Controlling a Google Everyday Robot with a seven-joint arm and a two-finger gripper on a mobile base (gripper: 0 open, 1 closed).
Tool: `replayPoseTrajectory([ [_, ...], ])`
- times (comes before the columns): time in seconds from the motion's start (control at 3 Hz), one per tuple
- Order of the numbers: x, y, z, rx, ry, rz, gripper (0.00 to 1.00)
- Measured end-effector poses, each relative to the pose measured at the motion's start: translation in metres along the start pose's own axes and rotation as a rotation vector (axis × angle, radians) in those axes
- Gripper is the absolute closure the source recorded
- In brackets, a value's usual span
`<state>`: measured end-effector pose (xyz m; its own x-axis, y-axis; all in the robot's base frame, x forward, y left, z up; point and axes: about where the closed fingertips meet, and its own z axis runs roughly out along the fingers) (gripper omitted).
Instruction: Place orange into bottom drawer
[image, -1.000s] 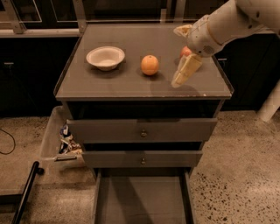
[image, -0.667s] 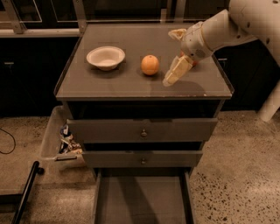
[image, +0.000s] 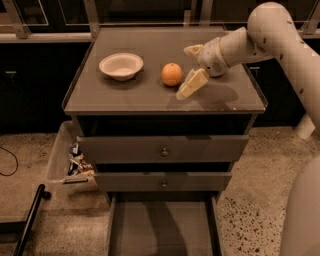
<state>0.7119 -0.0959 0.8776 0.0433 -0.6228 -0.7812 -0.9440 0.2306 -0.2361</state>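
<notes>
Gripper (image: 190, 67) position: just right of orange (image: 171, 74), above cabinet top (image: 145, 97), nearer than 0.7 s ago.
Jaws: apart, clear of fruit.
Orange position: unchanged, between gripper and white bowl (image: 121, 65).
Bottom drawer (image: 160, 230): pulled out, unchanged.

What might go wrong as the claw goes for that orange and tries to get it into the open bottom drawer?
1. The orange is round and lies loose on the cabinet top. The open claw is close beside it, so a bumping finger might roll it toward the white bowl or off the edge.
2. The bottom drawer lies far below, under the two upper drawers. If released too high, the orange may bounce out.
</notes>
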Motion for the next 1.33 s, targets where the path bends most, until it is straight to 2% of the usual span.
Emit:
replayPoseTrajectory([
  [0.33, 0.008, -0.006, 0.015, -0.024, -0.040, 0.059, 0.00],
  [1.0, 0.029, -0.026, 0.029, -0.031, -0.097, 0.172, 0.00],
  [1.33, 0.030, -0.027, 0.030, -0.030, -0.100, 0.176, 0.08],
])
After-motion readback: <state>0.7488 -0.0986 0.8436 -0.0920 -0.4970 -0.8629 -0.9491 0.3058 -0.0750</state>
